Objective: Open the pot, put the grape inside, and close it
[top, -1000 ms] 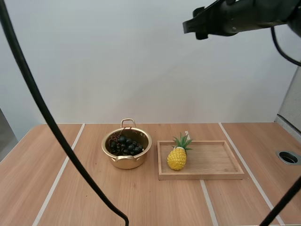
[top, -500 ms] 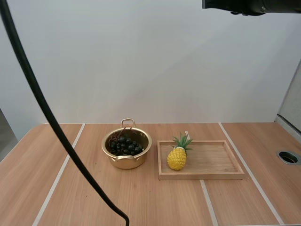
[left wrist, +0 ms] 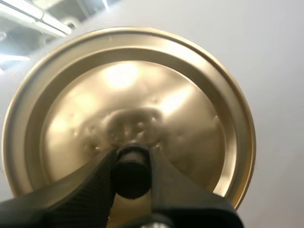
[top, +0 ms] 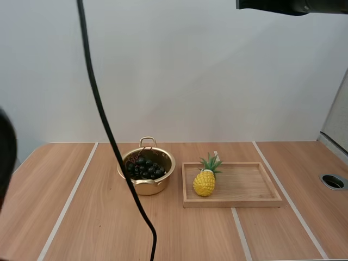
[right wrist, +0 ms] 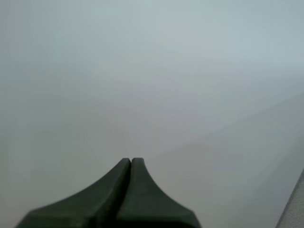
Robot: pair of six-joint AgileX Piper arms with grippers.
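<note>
In the high view, the pot (top: 147,175) stood open on the table (top: 98,217), a little left of the centre of the frame, with one small handle toward the back wall. The grape (top: 144,167), a dark bunch, lay inside the pot. Just beside the pot, on its right and not touching it, was the wooden tray (top: 244,187). A yellow pineapple (top: 205,182) with green leaves stood at the left end of the tray. A dark part of my right arm (top: 288,5) crossed the upper right corner of the frame, high above the table.

In the left wrist view, my left gripper (left wrist: 132,154) was clamped on the black knob (left wrist: 130,173) of the lid (left wrist: 142,95), with one finger on each side of the knob. The lid was golden and round, its top face turned to the camera, with a pale wall behind it.

In the right wrist view, my right gripper (right wrist: 131,162) had its fingers pressed together as one dark wedge, holding nothing, before a plain pale surface.
</note>
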